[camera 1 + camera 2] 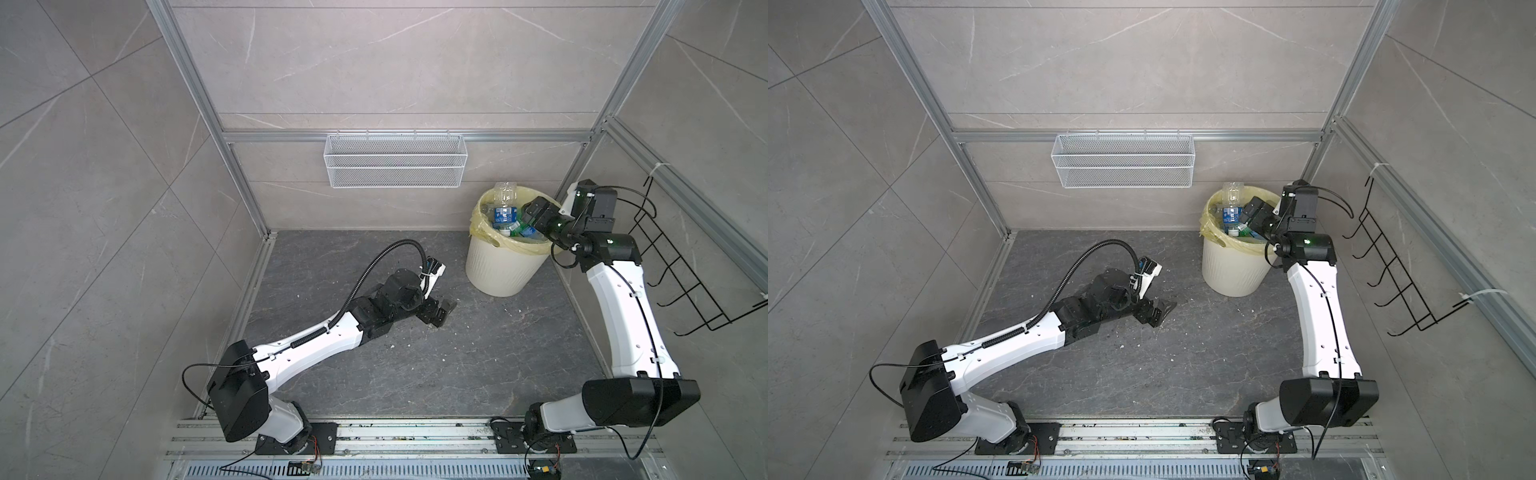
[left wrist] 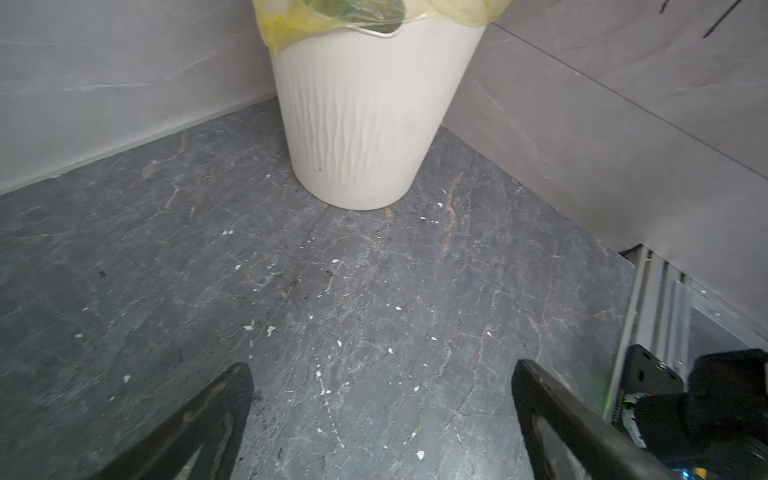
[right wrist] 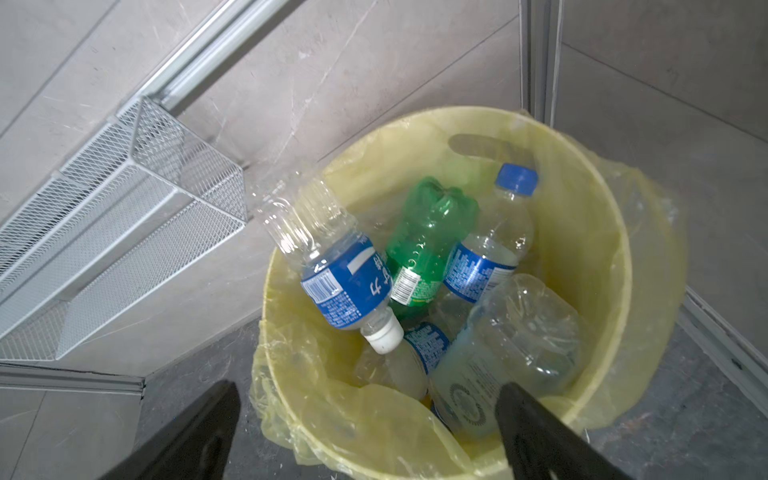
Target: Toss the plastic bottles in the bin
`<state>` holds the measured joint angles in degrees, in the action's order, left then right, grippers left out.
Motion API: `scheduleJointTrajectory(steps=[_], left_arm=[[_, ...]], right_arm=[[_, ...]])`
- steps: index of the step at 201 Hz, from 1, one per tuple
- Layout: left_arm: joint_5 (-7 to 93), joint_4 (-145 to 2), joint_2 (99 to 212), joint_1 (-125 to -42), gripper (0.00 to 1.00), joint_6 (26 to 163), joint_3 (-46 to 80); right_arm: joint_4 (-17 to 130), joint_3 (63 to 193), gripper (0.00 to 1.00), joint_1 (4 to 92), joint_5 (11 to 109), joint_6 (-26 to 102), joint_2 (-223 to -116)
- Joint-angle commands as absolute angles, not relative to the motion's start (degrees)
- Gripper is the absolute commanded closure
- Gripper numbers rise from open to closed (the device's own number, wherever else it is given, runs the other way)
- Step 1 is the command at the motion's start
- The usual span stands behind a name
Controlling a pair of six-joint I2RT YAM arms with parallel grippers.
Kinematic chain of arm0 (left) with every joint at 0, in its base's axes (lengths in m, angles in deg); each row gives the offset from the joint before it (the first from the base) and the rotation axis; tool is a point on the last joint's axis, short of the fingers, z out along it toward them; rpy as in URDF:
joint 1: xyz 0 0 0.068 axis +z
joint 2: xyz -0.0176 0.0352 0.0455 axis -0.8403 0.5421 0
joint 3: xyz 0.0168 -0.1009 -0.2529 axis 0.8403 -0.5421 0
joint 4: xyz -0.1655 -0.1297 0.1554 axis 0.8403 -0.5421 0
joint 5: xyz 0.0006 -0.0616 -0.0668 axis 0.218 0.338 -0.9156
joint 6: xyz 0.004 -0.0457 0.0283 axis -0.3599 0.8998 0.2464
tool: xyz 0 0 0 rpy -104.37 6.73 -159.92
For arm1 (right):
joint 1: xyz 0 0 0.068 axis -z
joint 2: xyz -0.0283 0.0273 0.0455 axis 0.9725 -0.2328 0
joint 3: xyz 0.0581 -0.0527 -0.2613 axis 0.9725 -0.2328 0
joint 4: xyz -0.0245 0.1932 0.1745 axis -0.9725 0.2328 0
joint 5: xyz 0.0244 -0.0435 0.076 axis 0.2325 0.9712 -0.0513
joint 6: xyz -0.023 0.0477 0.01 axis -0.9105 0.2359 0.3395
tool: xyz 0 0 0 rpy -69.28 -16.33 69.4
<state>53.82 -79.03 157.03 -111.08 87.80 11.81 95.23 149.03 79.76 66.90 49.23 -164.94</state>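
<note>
Ribbed cream bin (image 1: pixel 498 266) with a crinkly yellow liner (image 3: pixel 374 419) sits in the far right corner of the dark, veined stone floor (image 2: pixel 374 291). The bottles (image 3: pixel 349 286) are piled inside it: crumpled clear plastic, glossy blue labels, one bumpy green bottle (image 3: pixel 428 232). Right gripper (image 3: pixel 370 390) hangs over the rim, spread wide and empty. Left gripper (image 2: pixel 382 370) is well above the floor, also wide apart and holding nothing.
</note>
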Motion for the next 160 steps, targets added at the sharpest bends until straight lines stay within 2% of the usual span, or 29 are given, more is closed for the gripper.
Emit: scheduleJointTrajectory(steps=[1,28,53,78,115,160], left_arm=[[62.9,-79.0,152.9,-110.8,0.00,86.2,11.4],[68.3,-81.3,149.6,-107.0,0.00,85.8,9.8],[75.0,-81.8,145.0,-102.4,0.00,86.3,6.9],[82.4,-80.1,140.0,-99.1,0.00,85.4,2.6],[95.5,-75.7,137.1,-96.4,0.00,80.4,-2.7],[96.9,-66.1,133.6,-85.3,0.00,77.8,-13.3]], right_arm=[[91.7,145.4,0.00,78.3,66.4,47.7,-159.9],[89.7,140.8,0.00,73.9,69.3,43.9,-156.4],[88.1,136.2,0.00,66.3,75.4,37.9,-154.4],[79.6,126.6,0.00,59.2,79.6,32.3,-149.9],[75.6,117.9,0.00,57.4,80.8,31.6,-148.7],[68.2,106.4,0.00,57.2,86.5,31.1,-150.0]])
